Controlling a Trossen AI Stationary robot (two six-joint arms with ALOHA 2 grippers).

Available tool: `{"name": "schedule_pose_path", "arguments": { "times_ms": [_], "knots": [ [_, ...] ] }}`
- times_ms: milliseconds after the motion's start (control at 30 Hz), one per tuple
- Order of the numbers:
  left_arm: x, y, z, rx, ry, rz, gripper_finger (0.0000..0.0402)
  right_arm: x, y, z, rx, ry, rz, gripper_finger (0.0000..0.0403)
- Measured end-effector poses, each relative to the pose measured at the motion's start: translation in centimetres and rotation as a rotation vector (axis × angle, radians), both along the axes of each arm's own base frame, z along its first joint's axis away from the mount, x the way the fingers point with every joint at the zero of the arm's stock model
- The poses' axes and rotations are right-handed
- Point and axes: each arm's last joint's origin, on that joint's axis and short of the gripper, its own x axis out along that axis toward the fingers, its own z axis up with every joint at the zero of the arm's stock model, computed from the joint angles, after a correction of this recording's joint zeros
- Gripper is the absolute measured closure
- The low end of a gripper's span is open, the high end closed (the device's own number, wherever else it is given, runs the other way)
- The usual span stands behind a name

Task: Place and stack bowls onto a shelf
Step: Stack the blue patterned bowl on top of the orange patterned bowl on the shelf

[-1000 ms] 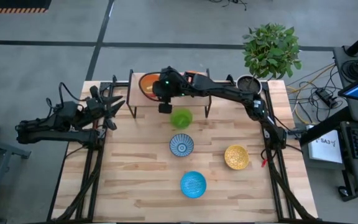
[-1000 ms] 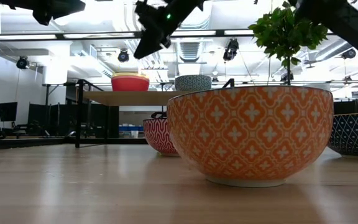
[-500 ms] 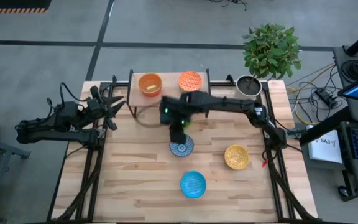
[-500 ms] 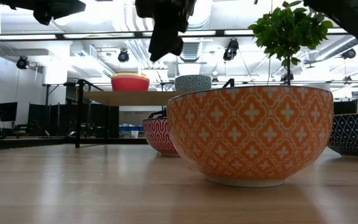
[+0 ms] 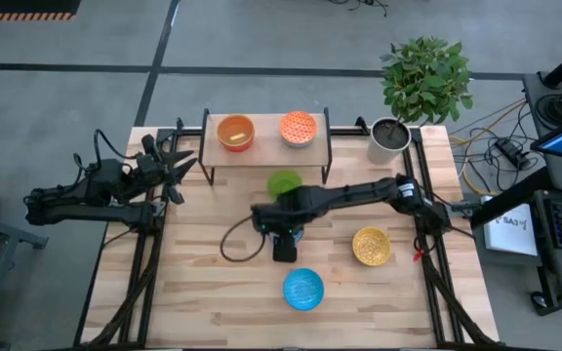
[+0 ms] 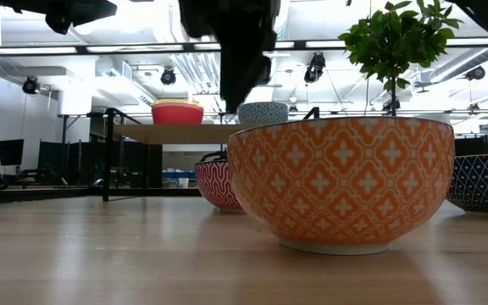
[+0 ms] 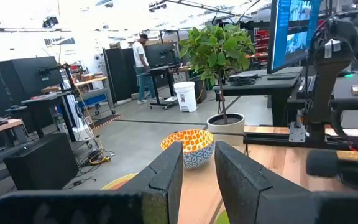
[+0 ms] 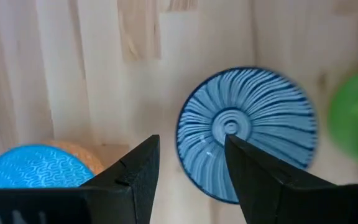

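The shelf [image 5: 266, 148] stands at the table's far edge with a yellow-orange bowl [image 5: 234, 132] and an orange patterned bowl [image 5: 299, 128] on its board. The green bowl [image 5: 284, 183], gold bowl [image 5: 371, 246] and light blue bowl [image 5: 303, 290] rest on the tabletop. My right gripper [image 5: 283, 244] hangs open over the blue-white patterned bowl [image 8: 247, 142], pointing down, apart from it; in the high view the gripper hides that bowl. My left gripper [image 5: 169, 168] waits open at the table's left edge.
A grey plant pot [image 5: 390, 136] with a leafy plant [image 5: 425, 76] stands at the far right corner. In the low view the light blue bowl's orange patterned outside [image 6: 341, 182] fills the foreground. A cable loops from my right arm, left of the gripper.
My right gripper has drawn away from the shelf toward the table's near edge, passing over the green bowl, and now hangs above the blue-white patterned bowl. The orange patterned bowl on the shelf has come into full view. No bowl has moved.
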Motion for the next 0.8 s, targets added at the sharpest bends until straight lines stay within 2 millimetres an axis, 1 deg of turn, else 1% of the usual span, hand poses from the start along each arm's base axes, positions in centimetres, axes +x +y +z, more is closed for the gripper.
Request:
{"name": "schedule_pose_path", "arguments": {
  "times_ms": [133, 267, 433, 567, 700, 800],
  "knots": [
    [0.0, 0.0, -0.2, -0.008, 0.013, -0.002, 0.0325, -0.1, 1.2, -2.2, 0.015, 0.030, -0.041, 0.0232],
    [0.0, 0.0, -0.4, -0.011, 0.038, -0.008, 0.0325, -0.6, 1.6, -3.9, -0.032, 0.074, -0.098, 0.0232],
    [0.0, 0.0, -0.4, -0.011, 0.040, -0.008, 0.0325, -0.8, 1.4, -5.3, -0.049, 0.102, -0.115, 0.0233],
    [0.0, 0.0, -0.4, -0.005, 0.042, -0.007, 0.0325, -1.0, 1.5, -6.5, -0.054, 0.113, -0.094, 0.0239],
    [0.0, 0.0, -0.4, -0.005, 0.043, -0.008, 0.0325, -1.0, 1.5, -7.7, -0.059, 0.093, -0.058, 0.0251],
    [0.0, 0.0, -0.4, -0.005, 0.043, -0.008, 0.0325, -0.8, 1.5, -8.0, -0.058, 0.069, -0.048, 0.0269]
  ]
}}
